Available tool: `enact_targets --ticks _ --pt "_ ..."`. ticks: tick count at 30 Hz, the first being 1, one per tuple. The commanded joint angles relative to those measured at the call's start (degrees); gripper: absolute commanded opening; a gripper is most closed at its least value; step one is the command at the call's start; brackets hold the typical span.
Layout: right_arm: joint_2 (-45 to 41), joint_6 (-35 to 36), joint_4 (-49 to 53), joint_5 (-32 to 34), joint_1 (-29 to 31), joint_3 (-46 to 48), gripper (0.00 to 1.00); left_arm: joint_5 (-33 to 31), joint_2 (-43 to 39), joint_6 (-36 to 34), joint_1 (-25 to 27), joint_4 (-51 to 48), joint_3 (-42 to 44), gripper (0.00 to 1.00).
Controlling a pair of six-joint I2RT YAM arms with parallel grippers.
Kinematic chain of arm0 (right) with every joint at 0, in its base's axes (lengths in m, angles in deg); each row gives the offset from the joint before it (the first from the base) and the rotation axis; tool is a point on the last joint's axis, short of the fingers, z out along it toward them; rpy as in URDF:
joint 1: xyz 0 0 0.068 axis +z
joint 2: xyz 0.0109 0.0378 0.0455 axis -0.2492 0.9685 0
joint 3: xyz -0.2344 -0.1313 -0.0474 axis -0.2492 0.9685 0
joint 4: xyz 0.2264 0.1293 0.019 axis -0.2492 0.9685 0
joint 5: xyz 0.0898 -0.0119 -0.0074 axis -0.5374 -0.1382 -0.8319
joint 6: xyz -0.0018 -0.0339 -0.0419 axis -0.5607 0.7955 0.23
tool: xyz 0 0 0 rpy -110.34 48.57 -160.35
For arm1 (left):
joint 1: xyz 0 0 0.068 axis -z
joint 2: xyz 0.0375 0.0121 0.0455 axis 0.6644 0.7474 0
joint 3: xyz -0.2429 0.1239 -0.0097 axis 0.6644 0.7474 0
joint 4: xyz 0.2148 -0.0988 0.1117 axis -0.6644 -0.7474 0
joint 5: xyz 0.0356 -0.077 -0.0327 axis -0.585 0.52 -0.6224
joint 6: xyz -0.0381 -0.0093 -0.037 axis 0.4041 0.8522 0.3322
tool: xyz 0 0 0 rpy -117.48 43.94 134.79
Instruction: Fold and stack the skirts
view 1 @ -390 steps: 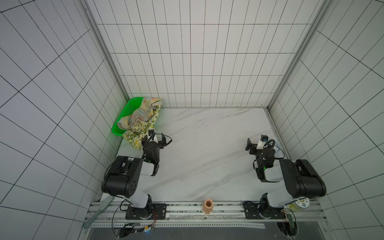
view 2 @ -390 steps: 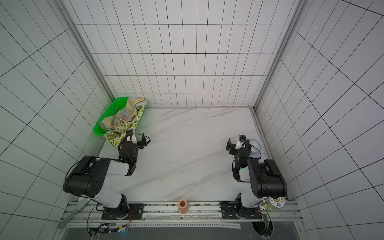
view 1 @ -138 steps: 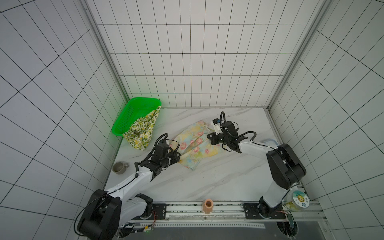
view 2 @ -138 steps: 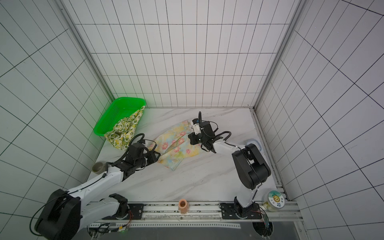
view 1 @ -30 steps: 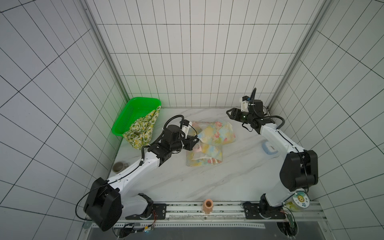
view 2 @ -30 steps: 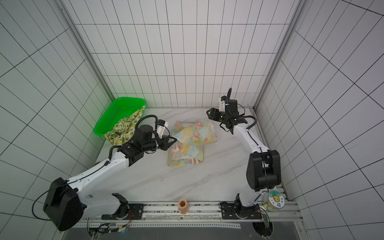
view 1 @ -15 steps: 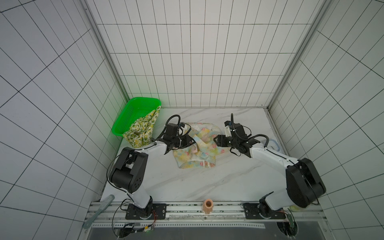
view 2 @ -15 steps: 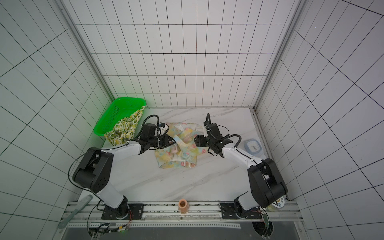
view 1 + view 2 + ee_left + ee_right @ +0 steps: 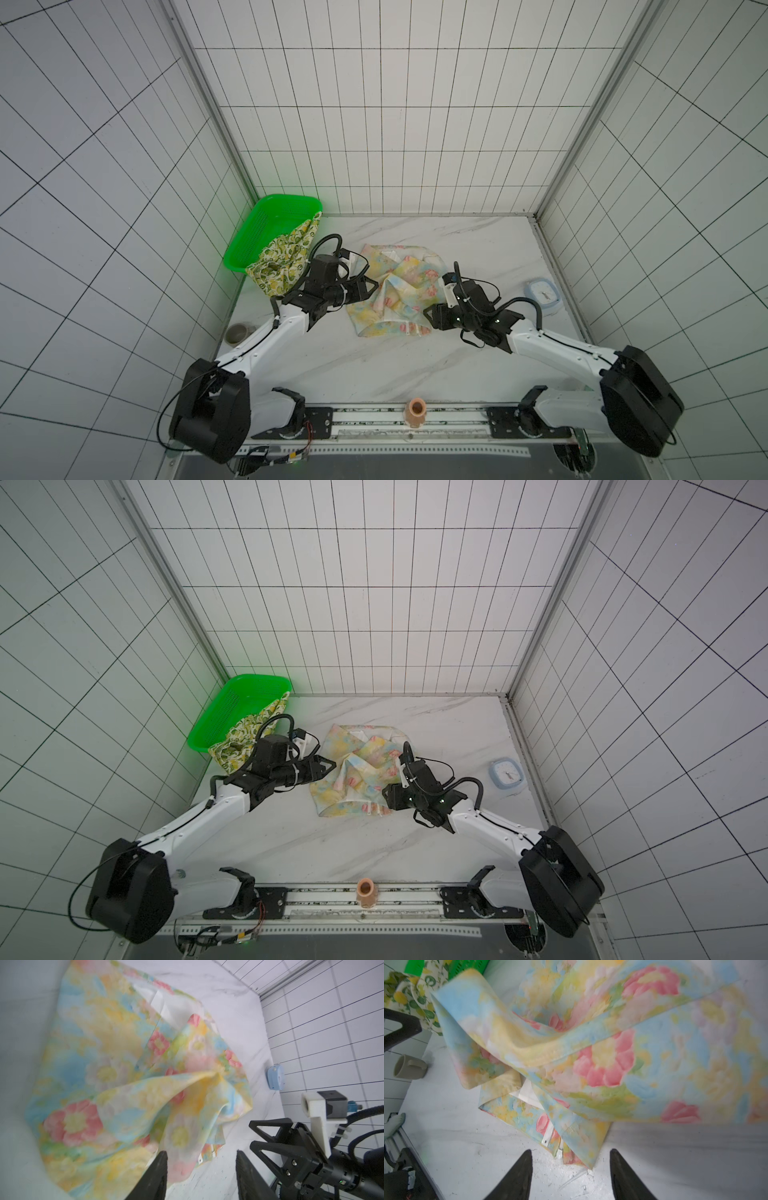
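Flowered skirt (image 9: 397, 291) (image 9: 358, 773): lies mid-worktop in both top views, rumpled, not folded flat. One fold stands up as a ridge across its middle, a white lining shows at the far edge, and a small white tag shows at the near edge in the right wrist view (image 9: 591, 1053). A second ago it lay as a flatter two-part shape, so it has been disturbed since.

Lemon skirt (image 9: 286, 257): hangs over the near rim of the green basket (image 9: 257, 232) in the far left corner, its lower part on the worktop (image 9: 415, 365). Same place as in the pictures from several seconds back.

Left jaws: open, just off the flowered skirt's left edge. In the left wrist view the cloth (image 9: 124, 1084) droops in front of them, ungripped.

Right jaws: open, low over the worktop at the skirt's near right corner, with the hem just ahead of the tips.

The left arm (image 9: 257, 349) reaches in from the near left. The right arm (image 9: 552, 345) was stretched toward the back wall a second ago and is now drawn in close.

A blue clock (image 9: 542, 295) lies at the right edge and a mug (image 9: 237, 332) at the left, both well apart from the skirts.
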Motion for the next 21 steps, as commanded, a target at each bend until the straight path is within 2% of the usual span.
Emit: enact_targets --ticks 1,5,14,20,21 --pt "3.3 -0.6 -2.8 1.8 2.2 2.8 0.55 -5.8 -1.7 -3.0 3.2 -8.5 3.4 0.51" --pt "8.6 -0.1 -4.0 2.8 3.6 1.2 0.52 -9.6 -1.4 -2.0 6.1 -9.3 5.9 0.49" --pt "15.4 0.1 -3.8 8.4 4.8 -2.3 0.51 -12.6 3.6 -1.9 6.9 -3.7 7.5 0.49" --pt "17.3 0.9 -0.6 12.6 5.3 -4.8 0.31 -13.5 6.4 -2.0 7.2 -1.2 6.6 0.50" --pt "17.2 1.1 -0.4 12.9 5.3 -4.8 0.31 -13.8 6.7 -2.2 7.4 -1.1 6.6 0.49"
